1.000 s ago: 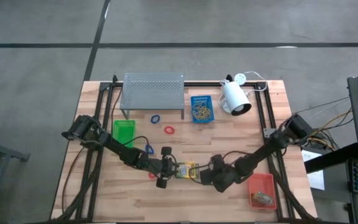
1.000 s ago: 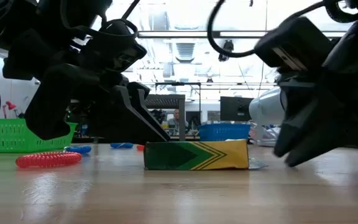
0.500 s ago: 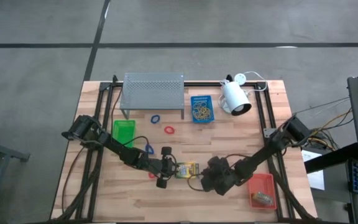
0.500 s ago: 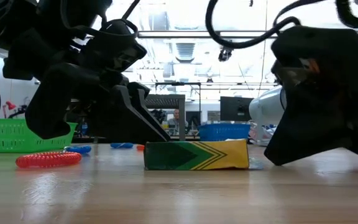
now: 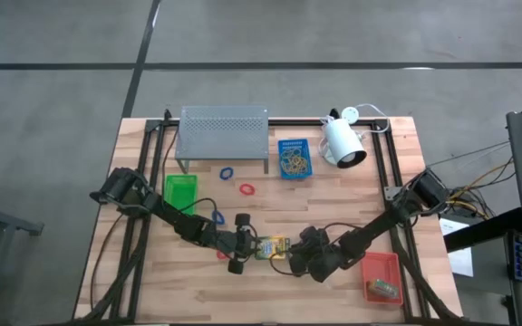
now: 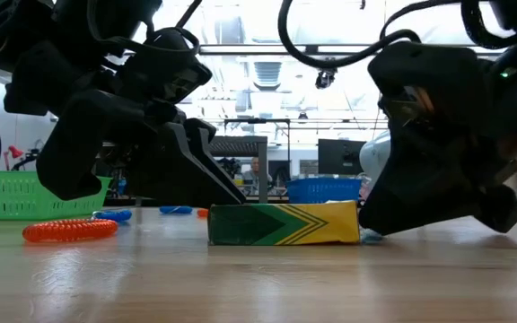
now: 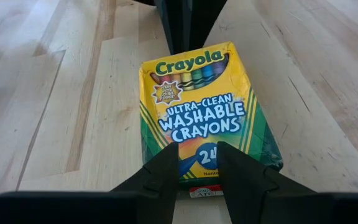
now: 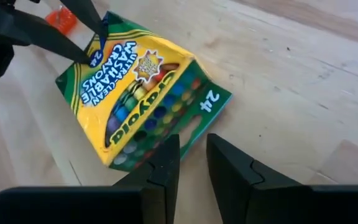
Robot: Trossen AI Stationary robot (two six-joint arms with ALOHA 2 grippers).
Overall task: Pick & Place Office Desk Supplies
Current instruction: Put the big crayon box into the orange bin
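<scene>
A yellow-and-green crayon box (image 5: 273,246) lies flat on the table's near middle, also seen in the low view (image 6: 284,223). My left gripper (image 5: 250,244) is partly open at the box's left end, slanting down from the table's left. My right gripper (image 5: 293,258) is partly open just off the box's right end (image 8: 191,140). Small blue loops (image 5: 227,171) and a red loop (image 5: 246,189) lie on the wood. A red coil (image 6: 70,230) lies left of the box. The green tray (image 5: 180,190), the blue tray holding tan rubber bands (image 5: 294,158) and the red-orange tray holding a second box (image 5: 381,276) stand apart. My left gripper (image 7: 197,149) rests its parted fingertips on the box's left end (image 7: 197,171), at the upper edge (image 6: 215,206). It comes slanting down from the table's left, along the box. The box lies flat on the wood. My right gripper stands at the box's right end (image 6: 359,224); whether it touches cannot be told.
The grey perforated shelf (image 5: 224,136) and the white lamp (image 5: 344,140) stand along the far edge. Black frame rails run down both sides of the table. Bare wood lies between the box and the near edge.
My right gripper has moved toward the table's left, closing in on the crayon box's right end. The box and my left gripper have stayed where they were.
</scene>
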